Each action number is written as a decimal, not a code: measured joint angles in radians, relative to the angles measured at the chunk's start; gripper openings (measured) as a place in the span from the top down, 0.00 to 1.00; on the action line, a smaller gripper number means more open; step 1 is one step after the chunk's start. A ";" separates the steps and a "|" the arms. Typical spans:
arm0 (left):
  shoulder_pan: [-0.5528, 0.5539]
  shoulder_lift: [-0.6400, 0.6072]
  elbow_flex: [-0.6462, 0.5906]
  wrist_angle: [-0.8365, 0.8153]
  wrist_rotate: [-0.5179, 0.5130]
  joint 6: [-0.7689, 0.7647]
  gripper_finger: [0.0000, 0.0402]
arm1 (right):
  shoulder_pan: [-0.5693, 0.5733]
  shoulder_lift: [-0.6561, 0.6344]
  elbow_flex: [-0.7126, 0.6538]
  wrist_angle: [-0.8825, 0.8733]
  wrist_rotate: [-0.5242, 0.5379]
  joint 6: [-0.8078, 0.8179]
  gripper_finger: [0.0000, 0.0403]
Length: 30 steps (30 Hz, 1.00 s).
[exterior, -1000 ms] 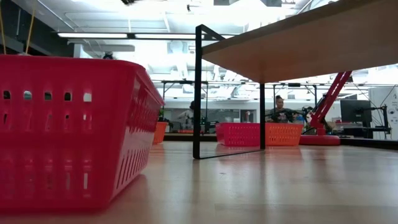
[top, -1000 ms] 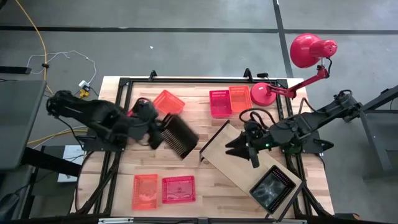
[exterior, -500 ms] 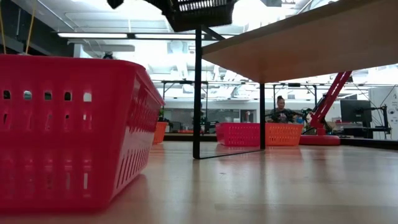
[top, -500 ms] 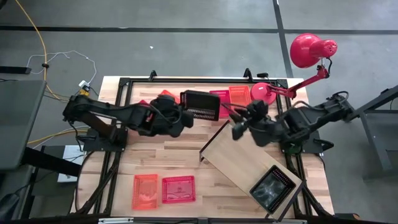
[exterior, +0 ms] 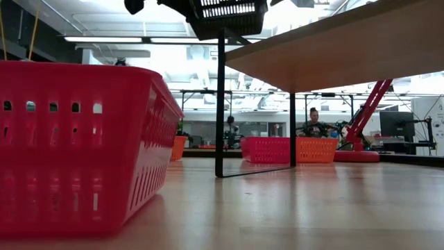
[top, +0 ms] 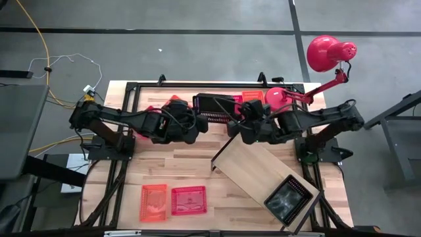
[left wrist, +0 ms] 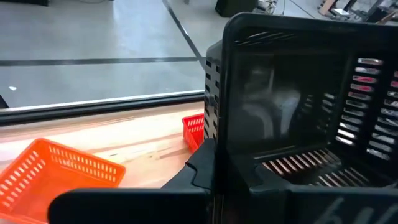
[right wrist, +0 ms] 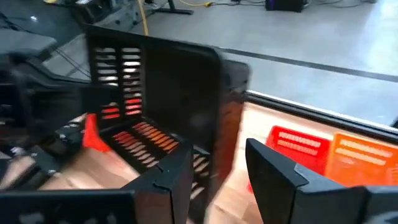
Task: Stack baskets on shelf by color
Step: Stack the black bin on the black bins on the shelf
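Note:
My left gripper point(top: 197, 120) is shut on a black mesh basket point(top: 214, 108), held high over the table's far middle; the low view shows the black basket point(exterior: 225, 14) well above the tabletop. My right gripper point(top: 233, 125) is open at the basket's right end, and in the right wrist view its fingers point(right wrist: 273, 171) stand either side of the basket's end wall point(right wrist: 221, 130); I cannot tell if they touch. The pale shelf point(top: 253, 164) lies slantwise at right, a second black basket point(top: 287, 197) on its near end. My left gripper holds the black basket by a side wall near the rim point(left wrist: 214, 134), one finger point(left wrist: 202, 165) on the outside and the other inside the basket. The fingers come level from the table's left. The basket is lifted clear and tipped on its side.
A red basket point(top: 230, 100) and an orange basket point(top: 253, 99) sit at the far edge by the red lamp's base point(top: 279, 99). Another orange basket point(top: 174, 102) lies under my left arm. An orange basket point(top: 153, 201) and a red basket point(top: 189, 199) rest near the near edge.
My left gripper has carried the black basket toward the table's far right, and the basket has turned about. My right gripper has left the shelf and moved left and far, up to the basket's right end.

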 joint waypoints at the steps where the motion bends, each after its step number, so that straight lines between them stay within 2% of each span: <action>1: 0.000 0.000 0.000 0.000 -0.001 0.000 1.00 | 0.000 0.000 0.000 0.014 -0.002 -0.007 0.67; 7: -0.006 0.000 0.000 0.046 -0.003 0.003 1.00 | -0.014 0.000 0.000 0.022 0.005 -0.023 0.67; 13: -0.019 0.000 0.000 0.144 0.006 0.095 1.00 | -0.033 0.000 0.000 0.022 0.007 -0.019 0.68; 16: -0.019 0.000 0.000 0.159 0.006 0.106 1.00 | -0.034 -0.002 0.000 0.020 0.007 -0.013 0.73; 22: -0.020 -0.001 0.000 0.168 0.015 0.107 0.97 | -0.035 -0.002 -0.002 0.006 0.021 -0.012 0.97; 30: -0.018 -0.013 -0.002 0.298 0.143 0.254 0.85 | -0.035 -0.005 -0.002 -0.049 0.057 0.009 0.99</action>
